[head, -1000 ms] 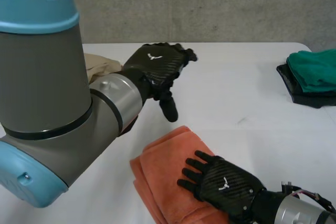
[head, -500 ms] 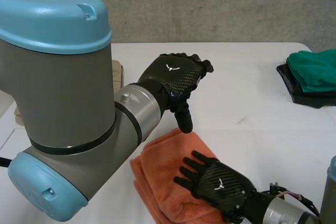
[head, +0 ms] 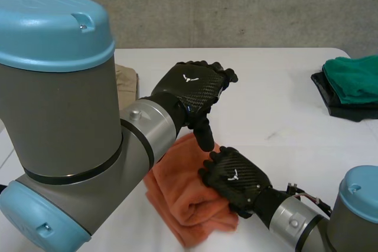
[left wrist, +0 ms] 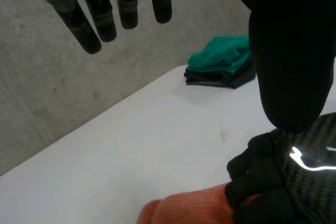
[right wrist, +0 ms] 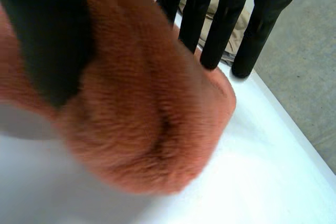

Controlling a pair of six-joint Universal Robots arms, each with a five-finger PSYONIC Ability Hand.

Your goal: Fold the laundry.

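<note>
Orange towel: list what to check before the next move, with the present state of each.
1. Right hand has hold of the orange towel: ok; the towel sits between its thumb and fingers.
2. Left hand free to help: ok; its fingers are straight and hold nothing.
3. Room between the hands: cannot tell; in the head view the left thumb hangs right over the right hand.
4. Towel lying flat and neat: not ok; it is bunched up under the right hand.
5. Table beside the towel free: ok; the green cloth lies on a folded black cloth, well apart.
</note>
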